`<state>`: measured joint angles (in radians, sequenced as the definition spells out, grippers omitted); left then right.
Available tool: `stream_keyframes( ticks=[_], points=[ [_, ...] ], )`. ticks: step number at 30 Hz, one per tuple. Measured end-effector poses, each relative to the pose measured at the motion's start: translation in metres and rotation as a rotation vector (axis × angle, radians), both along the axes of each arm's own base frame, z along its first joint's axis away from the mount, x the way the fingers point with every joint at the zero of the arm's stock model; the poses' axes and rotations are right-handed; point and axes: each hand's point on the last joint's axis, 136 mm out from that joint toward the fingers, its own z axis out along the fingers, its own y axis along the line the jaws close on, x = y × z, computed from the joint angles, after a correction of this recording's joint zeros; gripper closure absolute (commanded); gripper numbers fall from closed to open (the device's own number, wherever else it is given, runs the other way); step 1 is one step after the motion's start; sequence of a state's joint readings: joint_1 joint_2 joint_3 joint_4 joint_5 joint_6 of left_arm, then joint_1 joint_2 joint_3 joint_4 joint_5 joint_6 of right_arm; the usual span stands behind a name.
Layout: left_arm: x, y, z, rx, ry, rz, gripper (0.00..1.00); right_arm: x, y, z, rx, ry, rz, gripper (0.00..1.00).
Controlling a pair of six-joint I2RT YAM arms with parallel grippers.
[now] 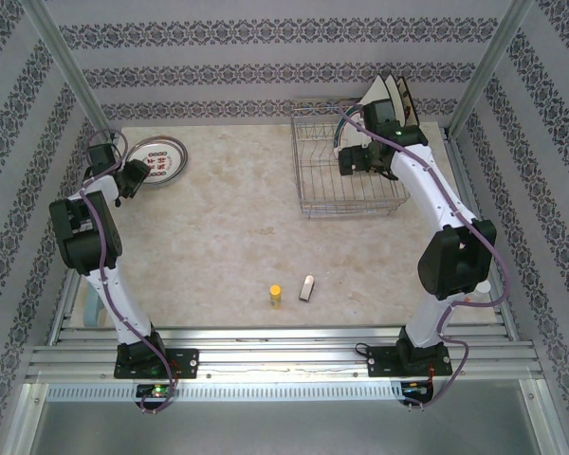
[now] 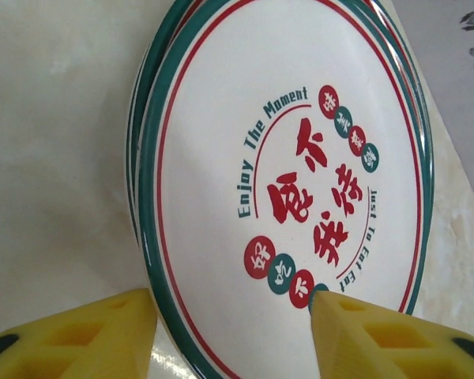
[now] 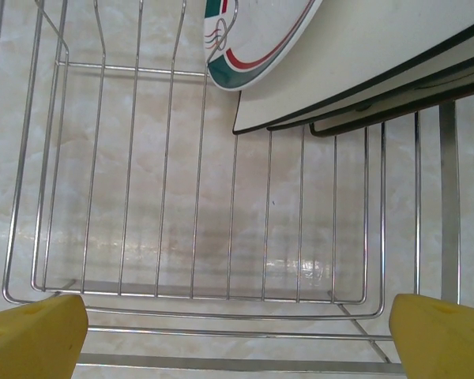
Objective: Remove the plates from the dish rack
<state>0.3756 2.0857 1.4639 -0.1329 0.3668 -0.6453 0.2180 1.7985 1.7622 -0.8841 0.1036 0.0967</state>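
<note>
A stack of round white plates [image 1: 161, 159] with teal and red rims lies flat on the table at the far left. My left gripper [image 1: 133, 180] is at its near edge. In the left wrist view the top plate [image 2: 300, 158] shows red lettering, and my left gripper [image 2: 233, 304] stands open across its rim, one fingertip [image 2: 340, 316] over the plate's face. The silver wire dish rack [image 1: 346, 175] sits at the back right with plates [image 1: 384, 95] upright at its far end. My right gripper [image 3: 237, 316] hangs open over the rack [image 3: 221, 205], below a round plate [image 3: 253, 47] and square plates [image 3: 363, 55].
A small yellow object [image 1: 275, 294] and a grey bar-shaped object [image 1: 307, 287] lie on the table near the front middle. Patterned walls and metal posts close in the sides and back. Open marble tabletop stretches between the plate stack and the rack.
</note>
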Motion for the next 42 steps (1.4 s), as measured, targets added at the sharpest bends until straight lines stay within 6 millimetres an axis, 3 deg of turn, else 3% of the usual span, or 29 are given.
stream_keyframes(
  ticks=[5,11,15,20,25,35,42],
  points=[
    [-0.003,-0.006,0.011,0.128,0.062,-0.070,0.17,0.006,0.003,0.012,0.013,-0.025,0.009,0.02],
    [-0.021,-0.013,0.020,0.265,0.146,-0.145,0.00,0.017,0.007,0.021,0.013,-0.048,0.024,0.02],
    [-0.035,-0.029,0.037,0.350,0.182,-0.215,0.00,0.032,0.010,0.019,0.011,-0.050,0.027,0.02],
    [-0.052,-0.086,0.077,0.471,0.187,-0.388,0.00,0.066,0.016,0.009,0.007,-0.061,0.026,0.02],
    [-0.075,-0.134,0.094,0.521,0.207,-0.537,0.00,0.099,0.012,-0.008,-0.022,-0.065,-0.001,0.02],
    [-0.104,-0.146,0.088,0.511,0.308,-0.612,0.00,0.151,0.001,-0.019,-0.072,-0.136,-0.064,0.02],
    [-0.111,-0.151,0.086,0.509,0.336,-0.643,0.00,0.162,-0.005,-0.041,-0.107,-0.122,-0.092,0.02]
  ],
)
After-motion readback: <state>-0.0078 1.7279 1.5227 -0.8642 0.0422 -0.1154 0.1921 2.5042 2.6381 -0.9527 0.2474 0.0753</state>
